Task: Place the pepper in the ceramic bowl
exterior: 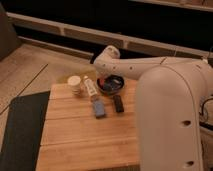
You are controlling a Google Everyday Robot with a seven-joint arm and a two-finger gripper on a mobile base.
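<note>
The pepper (103,82) shows red at the left inside edge of the ceramic bowl (119,89), under the gripper (101,76), whose fingers are closed. No writing is legible.

Matt wood table (75,140), glossy ceramic bowl (119,80).

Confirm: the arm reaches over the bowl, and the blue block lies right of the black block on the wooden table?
Not quite. In the camera view the blue block lies left of the black block. The arm does reach over the bowl, tool at its left rim, on the wooden table.
</note>
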